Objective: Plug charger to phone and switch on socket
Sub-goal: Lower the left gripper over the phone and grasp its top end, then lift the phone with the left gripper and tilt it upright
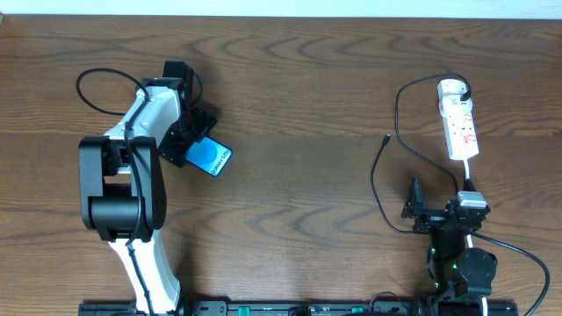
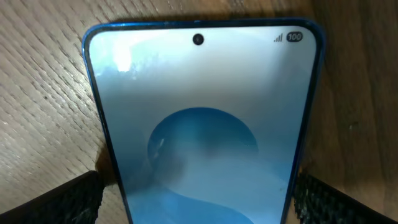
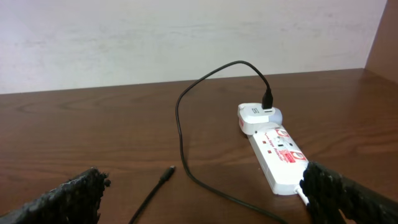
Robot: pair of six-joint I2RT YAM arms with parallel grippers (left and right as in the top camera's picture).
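1. Left gripper (image 2: pixel 199 198): the two black textured fingers (image 2: pixel 62 202) stand one at each long edge of the slim smartphone with the lit blue-cyan screen (image 2: pixel 199 112). The smartphone lies flat on the brown wooden table (image 1: pixel 299 79), left of centre in the overhead view. This straddle suits steadying the smartphone while a plug is pushed in. It cannot be told whether the pads press the edges or only flank them.

2. Right gripper (image 3: pixel 205 196): the fingers are spread wide with nothing between them. The gripper sits at the lower right of the overhead view and faces the cable and strip, a position that probably serves for reaching the free plug.

3. The thin black charger cable (image 3: pixel 180 118) leaves a white adapter block (image 3: pixel 254 117) seated at the rounded end of the elongated white power strip with red markings (image 3: pixel 283 155). It loops across the table and ends in a small plug (image 3: pixel 166 175). The plug lies loose, well apart from the smartphone, so the connection is not yet made.

4. Count: one smartphone, one charger cable, one adapter block, one power strip, two grippers. The switches are too small to count.
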